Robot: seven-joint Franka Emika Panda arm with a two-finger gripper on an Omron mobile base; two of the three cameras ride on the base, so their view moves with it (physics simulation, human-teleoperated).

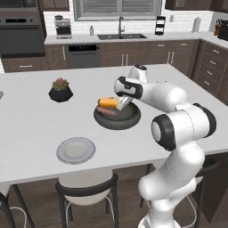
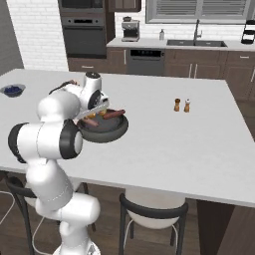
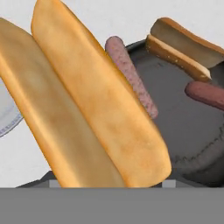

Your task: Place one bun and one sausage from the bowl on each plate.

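The white island counter [image 1: 40, 116] spreads under my arm, and my hand hangs low over the bowl [image 1: 117, 117], which sits near the counter's middle. In the left base view my gripper [image 1: 120, 103] points down at the bowl's rear left side, with a bun [image 1: 107, 102] sticking out to the left of it, just above the bowl's rim. In the hand view that bun [image 3: 87, 109] runs long and split from the upper left down between my finger tips, which it hides, so I cannot see the pads on it. Going by how near it lies and how it sits up off the bowl, I take it that my jaws are clenched on this bun, though the contact itself is hidden.

Farther back in the hand view, the second bun [image 3: 183, 46] leans on the bowl's far rim. One sausage [image 3: 131, 74] leans on the bowl's rim beside my bun, its end sticking out past the rim, and the other sausage [image 3: 205, 94] lies to the right, below the second bun.

The pale grey plate [image 1: 75, 150] lies near the counter's front edge, well apart from the bowl. A black plant pot [image 1: 60, 90] stands to the left of the bowl. In the right base view a small blue-filled bowl [image 2: 12, 90] sits at the far left, and two shakers [image 2: 182, 105] stand to the right.
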